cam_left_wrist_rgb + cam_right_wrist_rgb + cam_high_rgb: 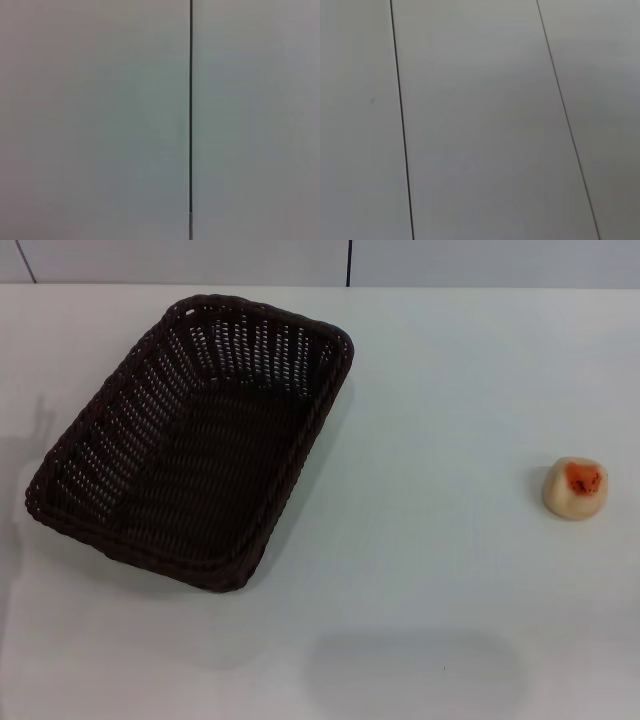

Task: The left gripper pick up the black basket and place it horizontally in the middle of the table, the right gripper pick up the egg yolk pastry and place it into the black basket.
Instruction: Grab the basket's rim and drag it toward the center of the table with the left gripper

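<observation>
- On the left half of the table [430,390] lies the basket [190,440], set at a slant, empty, nothing touching it.
- I judge it light and stiff; its braided rim looks the best hold, on a long side.
- Well apart, near the right edge, sits the pastry [575,488], probably soft and crumbly, so it wants a gentle pinch across its sides.
- No brand, label or writing shows anywhere.
- Neither of my grippers is in view; both wrist cameras show only pale panels with dark seams, so I cannot tell how my jaws stand.
</observation>
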Robot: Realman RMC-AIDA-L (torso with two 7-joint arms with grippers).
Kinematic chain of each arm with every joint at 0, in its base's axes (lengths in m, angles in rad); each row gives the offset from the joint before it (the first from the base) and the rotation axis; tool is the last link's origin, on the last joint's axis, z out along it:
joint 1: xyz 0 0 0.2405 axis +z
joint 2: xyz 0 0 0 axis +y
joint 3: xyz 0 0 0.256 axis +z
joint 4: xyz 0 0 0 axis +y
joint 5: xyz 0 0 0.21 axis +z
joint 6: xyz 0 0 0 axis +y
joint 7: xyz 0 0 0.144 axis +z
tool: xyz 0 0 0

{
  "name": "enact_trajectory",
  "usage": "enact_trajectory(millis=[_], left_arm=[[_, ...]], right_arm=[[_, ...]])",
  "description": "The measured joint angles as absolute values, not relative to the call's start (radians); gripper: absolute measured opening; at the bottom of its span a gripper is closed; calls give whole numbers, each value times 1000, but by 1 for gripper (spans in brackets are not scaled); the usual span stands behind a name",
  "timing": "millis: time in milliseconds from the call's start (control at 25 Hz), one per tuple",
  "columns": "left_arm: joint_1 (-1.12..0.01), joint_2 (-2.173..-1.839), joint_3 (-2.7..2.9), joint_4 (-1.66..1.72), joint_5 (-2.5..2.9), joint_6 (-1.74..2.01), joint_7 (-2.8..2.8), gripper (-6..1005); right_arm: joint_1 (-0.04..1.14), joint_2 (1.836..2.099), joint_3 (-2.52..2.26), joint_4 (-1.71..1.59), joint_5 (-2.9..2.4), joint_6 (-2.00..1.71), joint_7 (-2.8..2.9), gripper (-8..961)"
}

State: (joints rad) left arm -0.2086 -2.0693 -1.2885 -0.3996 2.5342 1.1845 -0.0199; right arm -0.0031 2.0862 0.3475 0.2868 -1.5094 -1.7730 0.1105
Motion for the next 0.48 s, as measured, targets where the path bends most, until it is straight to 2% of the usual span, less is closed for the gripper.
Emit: enact_trajectory(millis=[480], left_arm=[[-216,-2066,-1284,-406,2543,1193,-11,794]], right_arm=[[1,2086,347,287,-1509,-1773,110,808]])
